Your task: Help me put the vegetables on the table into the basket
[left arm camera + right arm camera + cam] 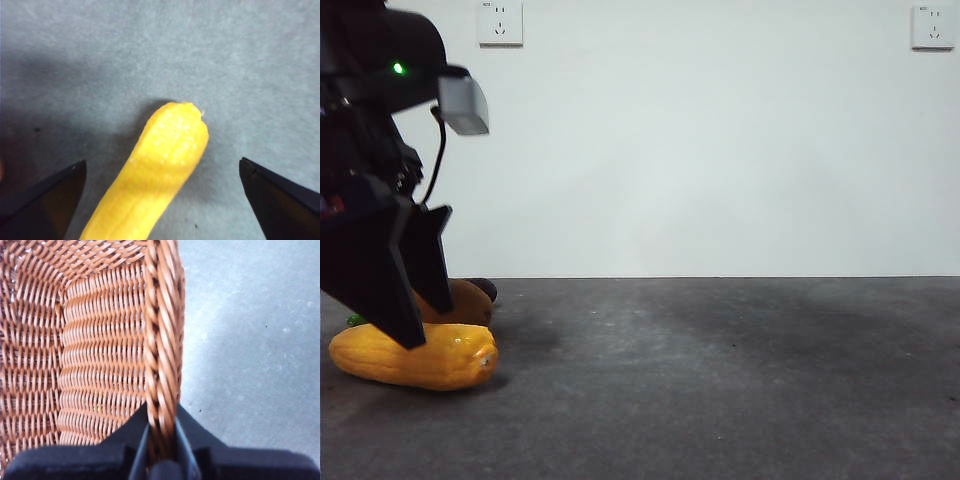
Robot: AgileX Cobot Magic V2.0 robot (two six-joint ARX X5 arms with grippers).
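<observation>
My left gripper (160, 200): jaws spread wide, the corn (155, 180) between them untouched, bumpy yellow, blunt-ended, flat on the speckled grey table (240, 65).

My right gripper (161, 445): clamped on the basket (100, 350) rim, a braided brown wicker edge; ribbed weave inside.

Front view only, lower left: the gripper (405, 300) low over the corn (415, 357); a brown potato (465, 300) behind.

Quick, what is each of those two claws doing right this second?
Left gripper: open, jaws either side of the long bumpy yellow corn cob on the table.
Right gripper: shut on the braided rim of the brown woven wicker basket.
</observation>
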